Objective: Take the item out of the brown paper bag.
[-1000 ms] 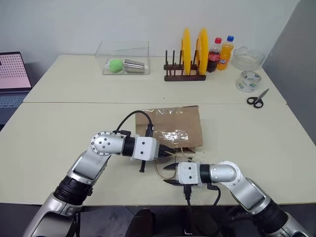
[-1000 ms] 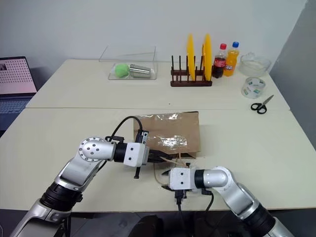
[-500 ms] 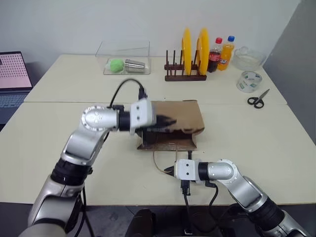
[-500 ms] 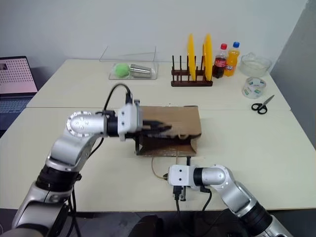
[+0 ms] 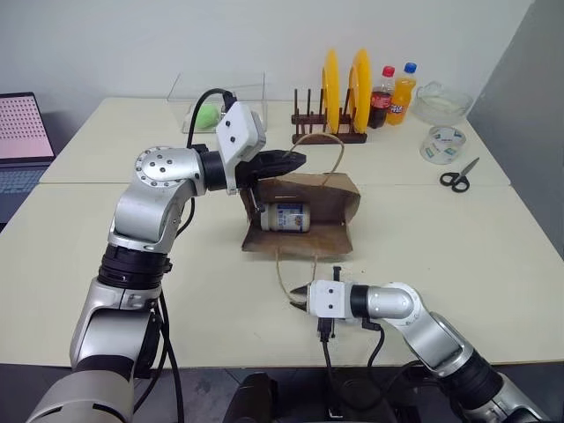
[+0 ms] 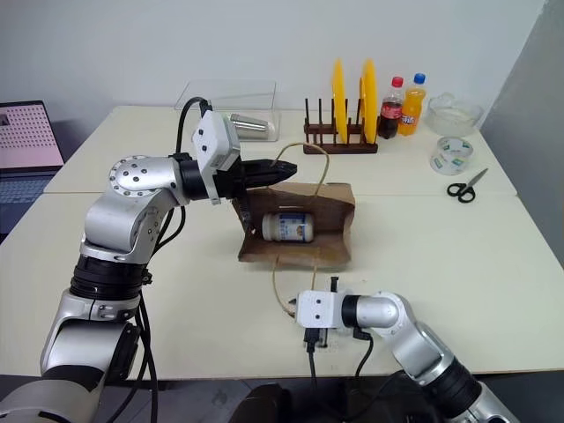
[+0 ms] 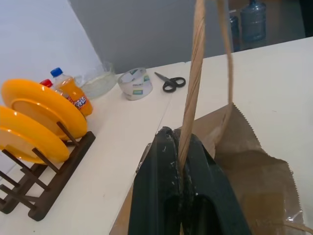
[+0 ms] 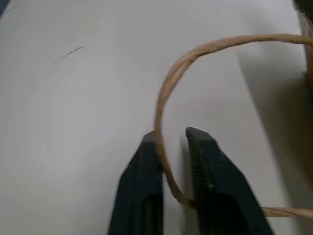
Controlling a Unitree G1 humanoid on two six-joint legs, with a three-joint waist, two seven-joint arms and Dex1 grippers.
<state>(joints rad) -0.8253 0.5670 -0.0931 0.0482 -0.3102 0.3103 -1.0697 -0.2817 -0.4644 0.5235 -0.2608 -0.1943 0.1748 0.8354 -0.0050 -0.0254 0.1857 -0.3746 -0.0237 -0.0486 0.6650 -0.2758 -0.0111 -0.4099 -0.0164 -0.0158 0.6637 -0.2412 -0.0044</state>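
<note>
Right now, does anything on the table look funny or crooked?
Yes. The brown paper bag lies on its side, its mouth pulled open by two cord handles: the left gripper lifts one, the other trails to the right gripper. A jar lies tipped over inside.

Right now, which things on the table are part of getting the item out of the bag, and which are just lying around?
Part of the job:
brown paper bag
jar inside it
cord handles
left gripper
right gripper

Just lying about:
plate rack
yellow plates
two bottles
tape roll
scissors
glass bowl
clear box
laptop
</note>
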